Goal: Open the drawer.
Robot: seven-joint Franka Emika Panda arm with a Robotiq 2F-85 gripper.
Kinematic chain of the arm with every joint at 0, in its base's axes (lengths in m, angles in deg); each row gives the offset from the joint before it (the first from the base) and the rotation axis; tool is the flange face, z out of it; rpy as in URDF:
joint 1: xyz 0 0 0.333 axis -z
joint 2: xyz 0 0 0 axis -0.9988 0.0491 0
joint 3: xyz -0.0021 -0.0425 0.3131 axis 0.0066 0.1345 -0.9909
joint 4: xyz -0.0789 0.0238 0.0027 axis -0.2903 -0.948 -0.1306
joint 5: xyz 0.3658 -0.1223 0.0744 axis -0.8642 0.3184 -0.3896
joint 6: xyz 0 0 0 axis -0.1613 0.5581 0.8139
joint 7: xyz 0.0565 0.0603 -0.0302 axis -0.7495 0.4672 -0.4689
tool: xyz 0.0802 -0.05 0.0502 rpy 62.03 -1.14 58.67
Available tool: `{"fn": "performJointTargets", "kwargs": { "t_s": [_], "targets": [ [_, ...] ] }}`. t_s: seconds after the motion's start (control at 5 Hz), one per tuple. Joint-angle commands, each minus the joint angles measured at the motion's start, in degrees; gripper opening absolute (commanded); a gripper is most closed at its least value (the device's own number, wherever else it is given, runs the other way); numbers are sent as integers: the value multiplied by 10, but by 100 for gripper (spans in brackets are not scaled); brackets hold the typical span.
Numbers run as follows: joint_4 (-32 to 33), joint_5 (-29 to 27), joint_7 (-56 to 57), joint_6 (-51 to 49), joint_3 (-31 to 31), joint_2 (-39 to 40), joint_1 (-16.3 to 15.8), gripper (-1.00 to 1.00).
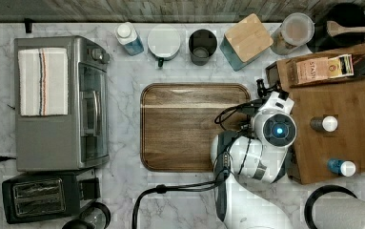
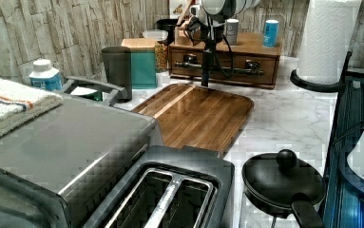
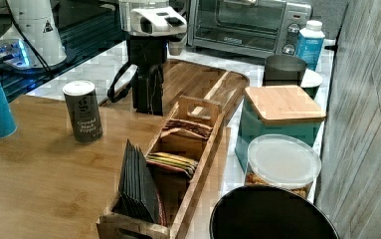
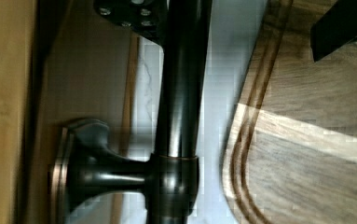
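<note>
A white marble bench (image 2: 284, 118) stands against a grey plank wall. The drawer (image 2: 225, 64) sits in a wooden box at the far end in the left view, its front shut flush, just beyond the dark wooden tray (image 2: 198, 114). The claw (image 2: 207, 71) hangs straight down at the black bar handle (image 4: 181, 93); it is open.

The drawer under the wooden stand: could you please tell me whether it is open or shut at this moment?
Shut: in the left view the drawer front sits flush with the stand's face, and its black bar handle lies close along it.
</note>
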Motion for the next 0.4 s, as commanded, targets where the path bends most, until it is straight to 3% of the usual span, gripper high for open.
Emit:
{"fn": "performJointTargets", "kwargs": {
  "t_s": [0.2, 0.4],
  "targets": [
    [-28, -53, 77, -85, -25, -22, 41, 100],
    [-7, -77, 74, -108, -44, -47, 40, 100]
  ]
}}
